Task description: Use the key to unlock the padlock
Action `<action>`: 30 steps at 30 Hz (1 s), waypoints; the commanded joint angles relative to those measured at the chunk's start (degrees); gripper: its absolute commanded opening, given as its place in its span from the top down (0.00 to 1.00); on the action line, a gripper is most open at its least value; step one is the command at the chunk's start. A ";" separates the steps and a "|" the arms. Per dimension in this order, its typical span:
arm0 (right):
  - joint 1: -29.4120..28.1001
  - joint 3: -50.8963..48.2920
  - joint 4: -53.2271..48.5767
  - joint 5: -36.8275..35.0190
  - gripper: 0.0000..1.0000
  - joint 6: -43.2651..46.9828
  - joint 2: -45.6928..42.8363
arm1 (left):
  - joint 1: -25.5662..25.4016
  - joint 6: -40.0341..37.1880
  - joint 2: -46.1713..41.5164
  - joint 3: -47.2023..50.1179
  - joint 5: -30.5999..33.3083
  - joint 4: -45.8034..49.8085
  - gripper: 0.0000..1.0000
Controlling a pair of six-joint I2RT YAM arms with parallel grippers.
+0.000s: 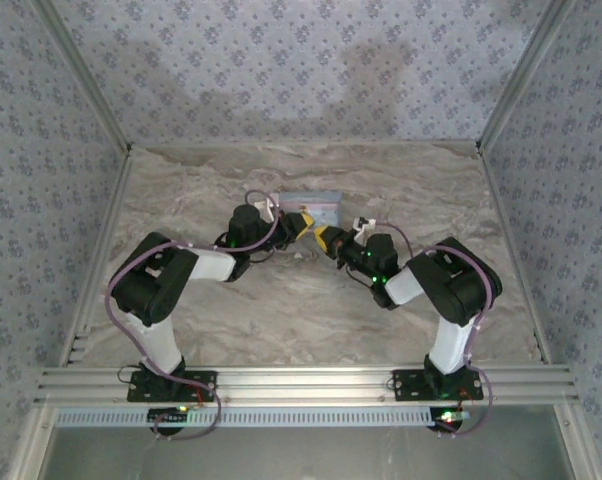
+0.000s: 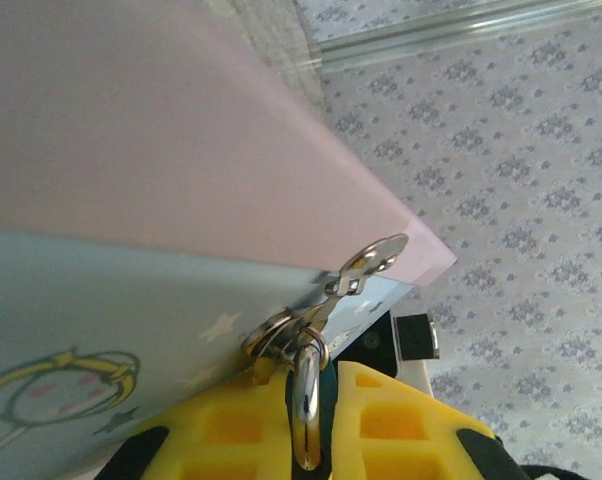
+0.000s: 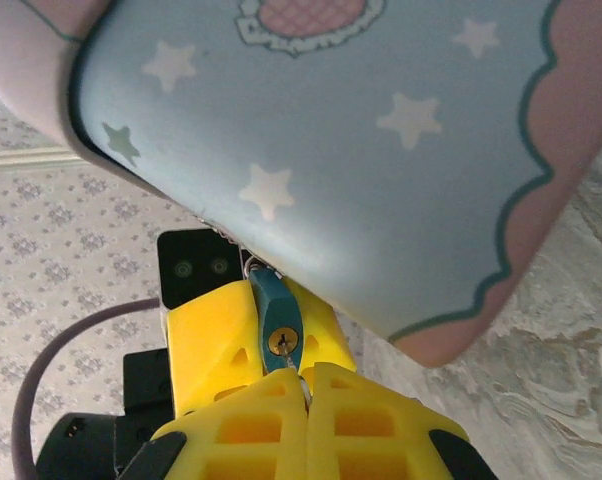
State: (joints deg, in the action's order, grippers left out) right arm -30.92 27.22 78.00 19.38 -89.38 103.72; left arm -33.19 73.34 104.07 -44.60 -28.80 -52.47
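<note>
Right tool (image 3: pixel 303 388), pressed together, sits just short of the padlock (image 3: pixel 278 318), which my left tool (image 2: pixel 311 375) pinches beside the tin (image 3: pixel 381 150), its keyhole (image 3: pixel 278 342) facing the right tool head-on.

Teal padlock (image 3: pixel 280 318) in left tool (image 3: pixel 273 300), keyhole (image 3: pixel 279 343) toward closed right tool (image 3: pixel 306 388), beneath tin (image 3: pixel 361 150).

light: soft, even | shadows: faint | close-ups: sharp (wrist views)
</note>
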 commanded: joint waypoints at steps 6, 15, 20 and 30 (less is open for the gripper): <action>-3.14 -3.78 1.79 4.81 1.00 9.83 -0.79 | -3.87 -2.50 -4.93 0.66 -13.52 -4.91 1.00; -4.06 -4.64 1.74 2.84 1.00 9.04 -4.55 | -4.28 -1.79 -4.49 1.09 -14.07 -8.49 1.00; -5.27 -2.92 1.87 1.23 1.00 1.60 -4.72 | -4.81 -2.12 -4.49 1.18 -14.09 -9.46 1.00; -6.33 -2.19 1.81 -0.95 1.00 -5.89 -5.12 | -6.04 -1.63 -3.83 1.28 -15.01 -12.00 1.00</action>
State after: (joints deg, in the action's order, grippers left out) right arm -34.52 21.37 79.50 15.16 -92.44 98.98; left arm -33.76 71.68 102.52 -42.15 -34.02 -54.24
